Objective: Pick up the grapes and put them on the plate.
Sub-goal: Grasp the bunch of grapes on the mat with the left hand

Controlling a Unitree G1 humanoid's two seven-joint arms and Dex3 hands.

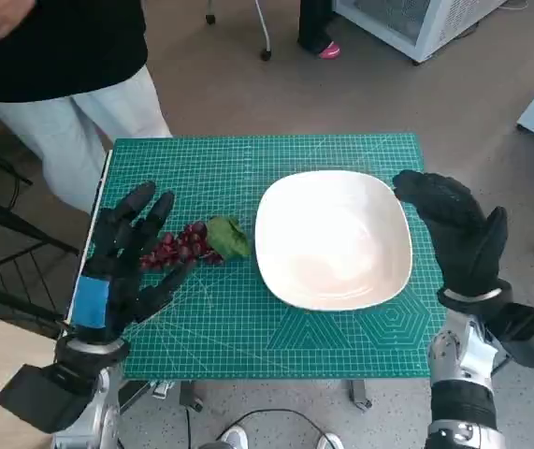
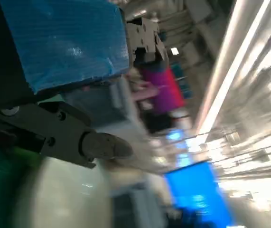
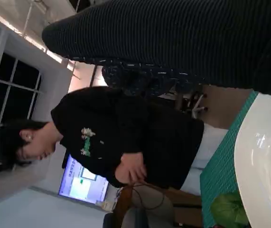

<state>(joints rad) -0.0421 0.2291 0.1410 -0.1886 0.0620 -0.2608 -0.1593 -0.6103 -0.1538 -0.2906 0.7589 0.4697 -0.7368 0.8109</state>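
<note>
The left hand [image 1: 128, 257], fingers spread and empty, is near the grapes [image 1: 180, 246] at middle left; it should close around the whole bunch before lifting toward the plate [image 1: 379, 201]. The right hand [image 1: 458, 229] holds nothing, fingers apart.

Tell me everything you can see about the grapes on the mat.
The grapes are a small bunch of dark red berries with a green leaf at the end nearest the white plate. They lie flat on the green cutting mat, left of the plate, not on it. The left robot hand is near them with fingers spread; actual contact cannot be told.
</note>
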